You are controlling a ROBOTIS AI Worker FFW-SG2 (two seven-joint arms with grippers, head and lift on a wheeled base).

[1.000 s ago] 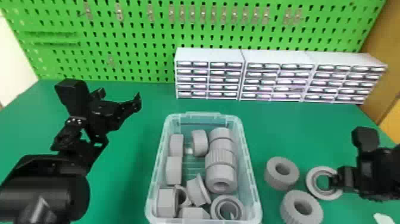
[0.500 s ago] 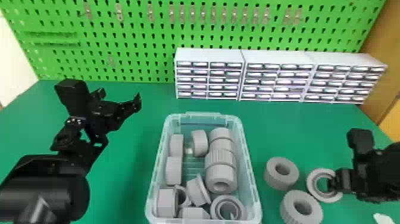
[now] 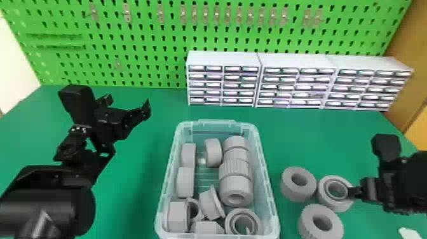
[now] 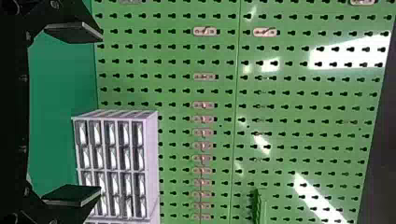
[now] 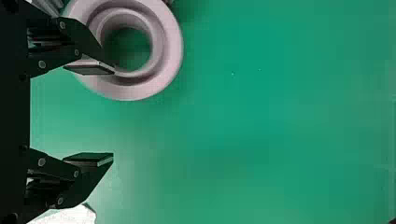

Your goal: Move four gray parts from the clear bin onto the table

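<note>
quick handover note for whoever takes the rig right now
Left pincer: open, empty, over the table left of the bin.
Right pincer: open, nothing gripped, right of the bin, by the grooved gray ring.
Done: three gray parts on the table right of the bin, that ring included.
Left: apparently one more; plenty of gray parts in the bin.

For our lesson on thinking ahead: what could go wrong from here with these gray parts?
The open right claw is very close to the stepped ring, so a sideways swing might knock it into the ribbed part nearby.

In the clear bin, the tilted flanged part sits close among other gray parts; gripping it could drag them or slip.
</note>
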